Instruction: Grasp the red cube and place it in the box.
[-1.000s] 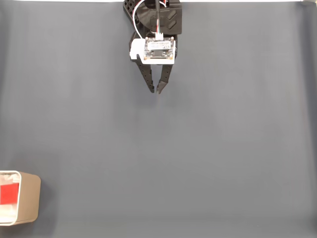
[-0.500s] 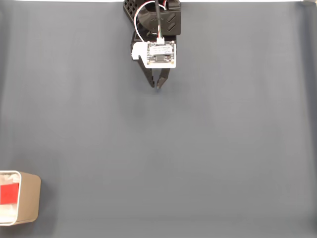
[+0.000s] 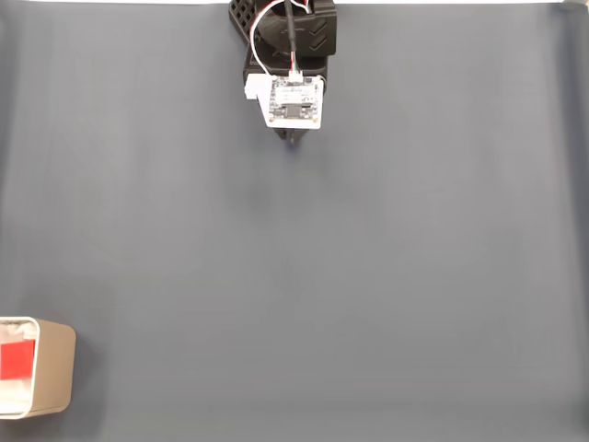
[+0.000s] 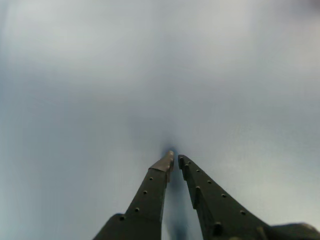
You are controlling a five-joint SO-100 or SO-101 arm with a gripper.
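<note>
Tool: the tool (image 4: pixel 175 159) is clenched with nothing between its tips, which nearly meet in the wrist view; in the fixed view it (image 3: pixel 293 138) is tucked under the white camera board (image 3: pixel 294 101) at the top centre.
Red cube: the red cube (image 3: pixel 17 359) lies inside the box, against its white inside.
Box: the box (image 3: pixel 55 378) sits at the lower left edge of the fixed view, well apart from the tool.
Tabletop: the tabletop (image 3: pixel 368 276) is covered in plain grey-blue.
</note>
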